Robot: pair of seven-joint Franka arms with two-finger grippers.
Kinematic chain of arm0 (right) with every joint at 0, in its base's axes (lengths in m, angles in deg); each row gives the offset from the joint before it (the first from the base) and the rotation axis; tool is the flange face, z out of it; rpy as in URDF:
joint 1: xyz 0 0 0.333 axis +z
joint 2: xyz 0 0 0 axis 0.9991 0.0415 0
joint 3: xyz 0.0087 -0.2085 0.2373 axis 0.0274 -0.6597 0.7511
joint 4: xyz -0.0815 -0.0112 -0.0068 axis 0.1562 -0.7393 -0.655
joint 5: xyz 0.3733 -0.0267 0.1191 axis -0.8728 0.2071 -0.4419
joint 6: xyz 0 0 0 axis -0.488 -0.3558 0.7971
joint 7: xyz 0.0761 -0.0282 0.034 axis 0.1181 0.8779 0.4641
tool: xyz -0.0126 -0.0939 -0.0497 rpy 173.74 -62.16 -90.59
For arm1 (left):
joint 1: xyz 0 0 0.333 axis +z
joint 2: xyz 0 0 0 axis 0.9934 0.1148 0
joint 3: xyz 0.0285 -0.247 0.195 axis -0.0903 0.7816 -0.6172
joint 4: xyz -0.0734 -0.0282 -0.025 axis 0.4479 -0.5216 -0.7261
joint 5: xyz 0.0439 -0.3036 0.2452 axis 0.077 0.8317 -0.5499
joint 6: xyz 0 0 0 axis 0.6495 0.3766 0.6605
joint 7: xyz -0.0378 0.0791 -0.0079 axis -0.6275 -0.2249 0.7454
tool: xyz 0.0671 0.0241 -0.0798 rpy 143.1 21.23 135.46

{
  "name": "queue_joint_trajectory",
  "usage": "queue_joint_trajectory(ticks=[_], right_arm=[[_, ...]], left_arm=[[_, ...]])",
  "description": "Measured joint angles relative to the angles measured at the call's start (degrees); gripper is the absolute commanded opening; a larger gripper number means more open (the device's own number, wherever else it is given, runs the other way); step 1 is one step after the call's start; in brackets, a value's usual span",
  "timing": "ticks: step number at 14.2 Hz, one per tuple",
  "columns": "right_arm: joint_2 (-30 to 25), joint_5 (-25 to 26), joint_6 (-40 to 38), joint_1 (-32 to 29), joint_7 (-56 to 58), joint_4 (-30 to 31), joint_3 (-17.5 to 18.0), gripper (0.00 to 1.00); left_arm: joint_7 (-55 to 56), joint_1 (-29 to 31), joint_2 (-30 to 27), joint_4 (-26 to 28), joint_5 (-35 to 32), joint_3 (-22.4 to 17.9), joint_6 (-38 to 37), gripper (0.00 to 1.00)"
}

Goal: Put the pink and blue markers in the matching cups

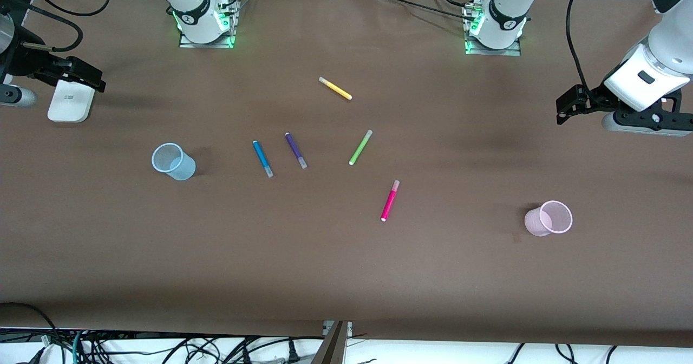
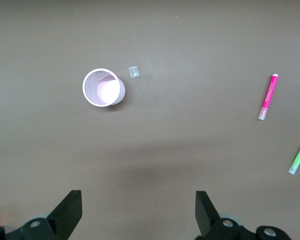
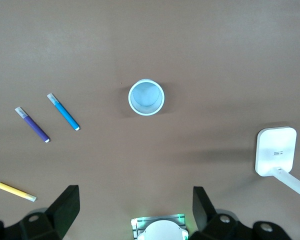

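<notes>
Your pink marker [image 1: 390, 200] lies cap toward one o'clock, blue marker [image 1: 262, 158] cap toward five; left tool [image 2: 138, 212] and right tool [image 3: 135, 210] hang released.

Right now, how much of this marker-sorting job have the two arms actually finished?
Nothing looks done yet. The pink marker and blue marker both lie flat on the table, and the pink cup and blue cup stand empty. Nothing is in hand: the left gripper and right gripper are open, each waiting above its end of the table. Both placements remain.
</notes>
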Motion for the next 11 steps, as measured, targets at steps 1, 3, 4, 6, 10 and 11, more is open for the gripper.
queue_joint_trajectory(ticks=[1,3,4,6,10,11], right_arm=[[0.01,0.0,-0.03,0.0,0.0,-0.01,0.0,1.0],[0.02,0.0,-0.05,0.0,0.0,-0.02,0.0,1.0],[0.03,0.0,-0.05,0.0,0.0,-0.04,0.0,1.0],[0.17,0.0,-0.05,0.0,0.0,-0.12,0.0,1.0],[1.52,-0.05,-0.04,0.08,-0.02,-0.19,0.15,1.0],[2.36,-0.06,0.01,0.2,-0.02,-0.18,0.35,1.0]], left_arm=[[0.0,0.0,0.0,0.0,0.0,0.01,0.0,1.0],[0.0,0.0,0.0,0.0,0.0,0.01,0.0,1.0],[0.0,0.0,0.0,0.0,0.0,0.01,0.0,1.0],[0.0,0.0,0.0,0.0,0.0,0.01,0.0,1.0],[0.0,0.0,0.0,0.0,0.0,0.01,0.0,1.0],[0.0,0.0,0.0,0.0,0.0,0.01,0.0,1.0]])
